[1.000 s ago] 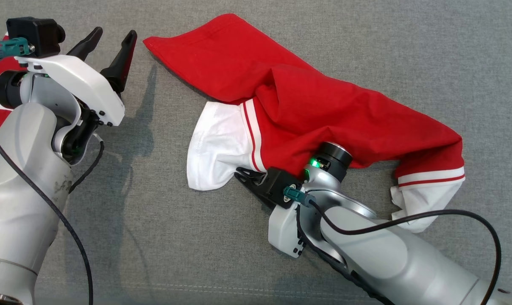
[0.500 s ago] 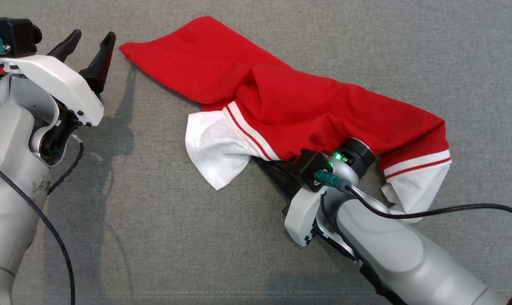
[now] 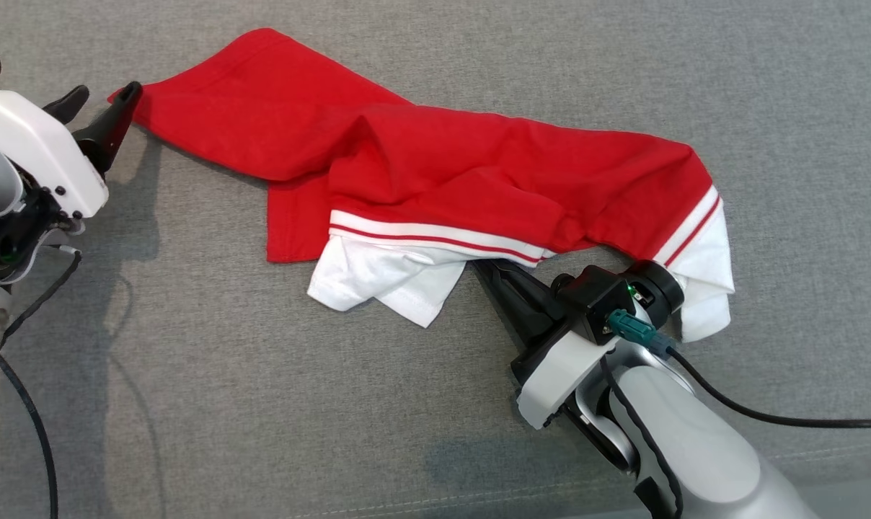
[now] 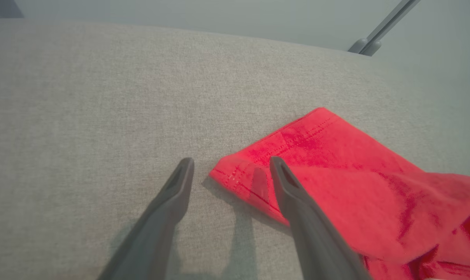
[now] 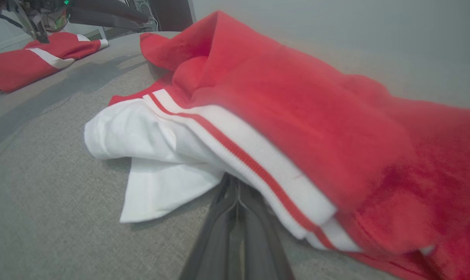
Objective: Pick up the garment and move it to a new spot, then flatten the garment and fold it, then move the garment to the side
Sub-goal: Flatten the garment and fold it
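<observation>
- 2 grippers at garment (image 3: 479,166), which lies rumpled mid-surface on grey fabric surface (image 3: 262,404).
- Right gripper (image 3: 487,272): closed, tips hidden under white striped hem; appears pinched on cloth.
- Left gripper (image 3: 105,92): jaws wide, at red corner, no grip yet.
- Step: flatten, prob. early.
- Next: close left on corner, draw ends apart w/ even tension.

A grey woven-fabric worktop (image 3: 212,404) carries a red garment (image 3: 479,166) with white, red-striped ends, lying rumpled and partly folded over itself. A second garment (image 5: 25,66), also red with a white stripe, lies on it well apart.
</observation>
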Controlling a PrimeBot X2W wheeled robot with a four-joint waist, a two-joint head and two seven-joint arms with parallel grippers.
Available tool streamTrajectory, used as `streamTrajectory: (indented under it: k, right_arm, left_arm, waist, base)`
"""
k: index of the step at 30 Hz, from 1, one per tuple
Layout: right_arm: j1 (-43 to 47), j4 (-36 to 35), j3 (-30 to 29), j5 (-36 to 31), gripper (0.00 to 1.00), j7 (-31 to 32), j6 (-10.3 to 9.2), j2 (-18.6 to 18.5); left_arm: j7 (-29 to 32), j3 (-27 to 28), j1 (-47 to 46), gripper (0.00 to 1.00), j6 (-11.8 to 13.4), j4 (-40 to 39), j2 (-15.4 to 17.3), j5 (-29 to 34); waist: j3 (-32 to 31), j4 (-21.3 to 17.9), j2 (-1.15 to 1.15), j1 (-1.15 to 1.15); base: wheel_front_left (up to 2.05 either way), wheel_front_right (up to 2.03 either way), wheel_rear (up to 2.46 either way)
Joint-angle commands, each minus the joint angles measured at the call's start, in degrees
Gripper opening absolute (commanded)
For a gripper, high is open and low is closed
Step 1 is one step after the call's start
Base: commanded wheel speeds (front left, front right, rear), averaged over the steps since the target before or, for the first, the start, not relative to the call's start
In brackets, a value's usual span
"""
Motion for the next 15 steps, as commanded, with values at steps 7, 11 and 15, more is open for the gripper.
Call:
streamTrajectory:
  k: [7, 11, 15]
  right_arm:
    - [3.2, -5.5, -0.9, -1.2, 0.00, 0.9, -0.01, 0.9]
    - [3.9, -6.7, -1.7, -1.1, 0.00, 0.8, -0.01, 1.0]
    - [5.8, -8.4, -4.4, -0.9, 0.00, 0.5, -0.01, 1.0]
  left_arm:
    - [3.2, 2.1, -2.1, 1.00, -0.4, 3.1, 4.1, -2.4]
    - [4.5, 2.4, -2.1, 0.00, -0.4, 4.7, 3.5, -4.1]
    - [4.6, 2.7, -1.3, 0.00, -0.4, 3.0, 2.9, -6.5]
  waist:
    - [0.6, -2.8, 0.00, 0.00]
    - [0.2, -3.3, 0.00, 0.00]
    - [-0.4, -3.0, 0.00, 0.00]
  base:
    - [0.00, 0.00, 0.00]
    - [0.00, 0.00, 0.00]
    - [0.00, 0.00, 0.00]
